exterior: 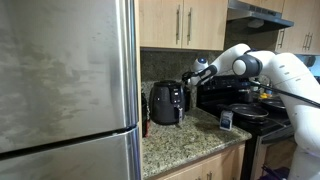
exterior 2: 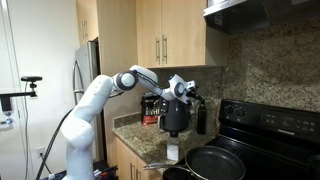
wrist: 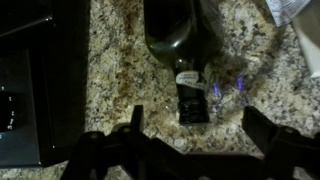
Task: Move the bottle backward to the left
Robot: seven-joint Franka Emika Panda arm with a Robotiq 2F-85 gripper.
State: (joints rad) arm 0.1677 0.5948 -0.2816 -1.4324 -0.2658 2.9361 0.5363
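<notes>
The slim dark bottle stands on the granite counter just beside the black air fryer, on its stove side. In the wrist view I look down on it: dark body and dark cap. My gripper is open and empty, its two fingers spread wide on either side of the cap and not touching it. In both exterior views the gripper hangs above the bottle, near the air fryer's top. In an exterior view the bottle is mostly hidden by the air fryer.
A black stove with a pan is on one side, and its edge shows in the wrist view. A small white-and-blue flat object stands at the counter's front. A red-and-black tub is behind the air fryer. A steel fridge bounds the counter.
</notes>
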